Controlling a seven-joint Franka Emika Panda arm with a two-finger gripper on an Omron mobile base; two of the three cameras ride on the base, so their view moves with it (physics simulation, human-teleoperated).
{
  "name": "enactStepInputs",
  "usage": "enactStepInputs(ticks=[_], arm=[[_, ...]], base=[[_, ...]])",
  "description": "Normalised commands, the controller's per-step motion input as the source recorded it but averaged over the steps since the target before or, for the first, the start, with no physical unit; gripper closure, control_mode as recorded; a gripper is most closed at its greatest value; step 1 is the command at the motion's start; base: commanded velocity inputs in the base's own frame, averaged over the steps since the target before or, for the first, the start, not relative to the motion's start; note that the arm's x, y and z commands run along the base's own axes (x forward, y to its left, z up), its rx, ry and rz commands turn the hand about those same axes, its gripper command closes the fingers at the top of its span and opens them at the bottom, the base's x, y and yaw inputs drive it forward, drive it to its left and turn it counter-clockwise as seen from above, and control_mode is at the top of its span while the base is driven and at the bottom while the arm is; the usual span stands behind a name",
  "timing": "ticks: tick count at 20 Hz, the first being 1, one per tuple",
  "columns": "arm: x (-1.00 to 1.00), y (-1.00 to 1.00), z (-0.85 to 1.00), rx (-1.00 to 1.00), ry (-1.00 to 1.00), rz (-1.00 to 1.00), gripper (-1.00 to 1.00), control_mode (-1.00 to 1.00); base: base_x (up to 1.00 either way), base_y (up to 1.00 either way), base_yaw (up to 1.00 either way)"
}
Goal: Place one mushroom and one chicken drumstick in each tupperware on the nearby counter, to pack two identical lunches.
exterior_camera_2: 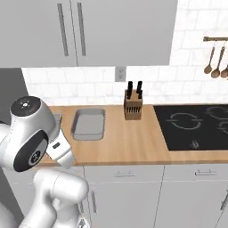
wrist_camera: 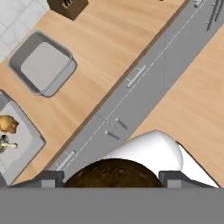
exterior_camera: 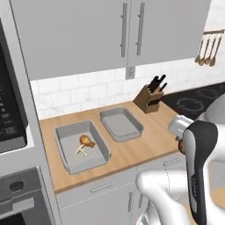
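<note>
Jaws (wrist_camera: pixel 112 177) clamped on a brown drumstick (wrist_camera: pixel 112 174), carried for the empty box (exterior_camera: pixel 121 123) mid-frame; left box (exterior_camera: pixel 81 147) on the desk (exterior_camera: pixel 145 147) holds its pair.

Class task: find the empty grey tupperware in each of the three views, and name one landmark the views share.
Left base view: the empty tupperware sits centre, right of the filled one.
Right base view: centre-left on the counter.
Hand view: upper left.
Shared landmark: the wooden knife block near it.
</note>
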Motion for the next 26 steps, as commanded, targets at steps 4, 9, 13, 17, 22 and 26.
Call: enactStepInputs(ticks=[4, 9, 13, 17, 22, 26], arm=[[0.00, 0.00, 0.00, 0.00, 0.00, 0.00, 1.00, 1.00], [1.00, 0.01, 0.00, 0.00, 0.00, 0.20, 1.00, -1.00], [1.00, 0.13, -0.04, 0.00, 0.02, 0.11, 1.00, -1.00], [1.00, 0.08, -0.32, -0.03, 0.11, 0.07, 1.00, -1.00], [1.00, 0.21, -0.81, -0.11, 0.17, 0.06, 1.00, -1.00], [1.00, 0.32, -0.80, -0.08, 0.06, 0.06, 1.00, -1.00]], base=[[1.00, -0.21, 0.37], [0.00, 0.00, 0.00], [0.00, 0.00, 0.00], [0.00, 0.00, 0.00], [0.00, 0.00, 0.00], [0.00, 0.00, 0.00]])
